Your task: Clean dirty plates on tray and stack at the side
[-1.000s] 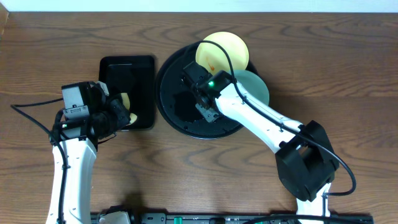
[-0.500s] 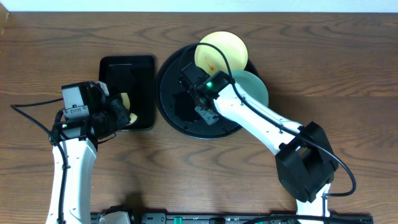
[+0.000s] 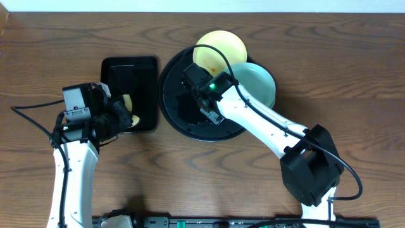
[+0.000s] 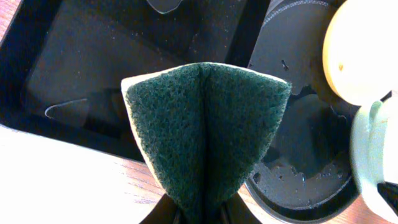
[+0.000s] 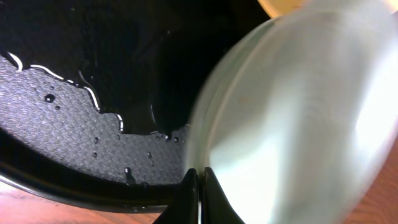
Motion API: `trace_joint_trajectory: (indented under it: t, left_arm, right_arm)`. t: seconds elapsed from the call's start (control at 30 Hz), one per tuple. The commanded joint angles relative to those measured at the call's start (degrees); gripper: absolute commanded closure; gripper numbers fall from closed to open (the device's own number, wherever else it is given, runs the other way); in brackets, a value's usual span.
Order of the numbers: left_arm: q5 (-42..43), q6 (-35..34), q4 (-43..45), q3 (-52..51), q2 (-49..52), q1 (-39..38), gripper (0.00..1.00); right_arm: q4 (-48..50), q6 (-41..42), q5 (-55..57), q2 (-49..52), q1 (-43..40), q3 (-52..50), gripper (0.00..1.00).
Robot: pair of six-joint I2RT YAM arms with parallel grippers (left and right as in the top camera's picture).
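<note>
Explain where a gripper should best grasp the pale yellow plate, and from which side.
Probably its thin rim at the far edge, one finger above and one below. The yellow plate overhangs the black tray's rim there, leaving room underneath, while the mint plate crowds its near right side.

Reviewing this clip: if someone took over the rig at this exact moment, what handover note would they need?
Left claw: shut on a folded sponge, at the near edge of the rectangular tray.
Right claw: shut on the rim of the mint plate, at the right side of the round tray, which is wet.
Yellow plate: on that tray's far rim, with an orange mark showing.
Done: nothing stacked at the side.
Left: scrub the plates, then stack them. Only two plates are in view.
</note>
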Motion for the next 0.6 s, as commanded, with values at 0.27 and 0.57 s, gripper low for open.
trace_joint_trajectory:
  t: [0.27, 0.57]
  left_arm:
    - [0.48, 1.18, 0.02, 0.42, 0.02, 0.2, 0.86]
    - [0.48, 1.18, -0.11, 0.42, 0.02, 0.2, 0.86]
  right_arm:
    - [-1.4, -0.76, 4.79, -2.29, 0.96, 1.79, 0.99]
    - [-2.12, 3.28, -6.03, -2.58, 0.87, 1.49, 0.85]
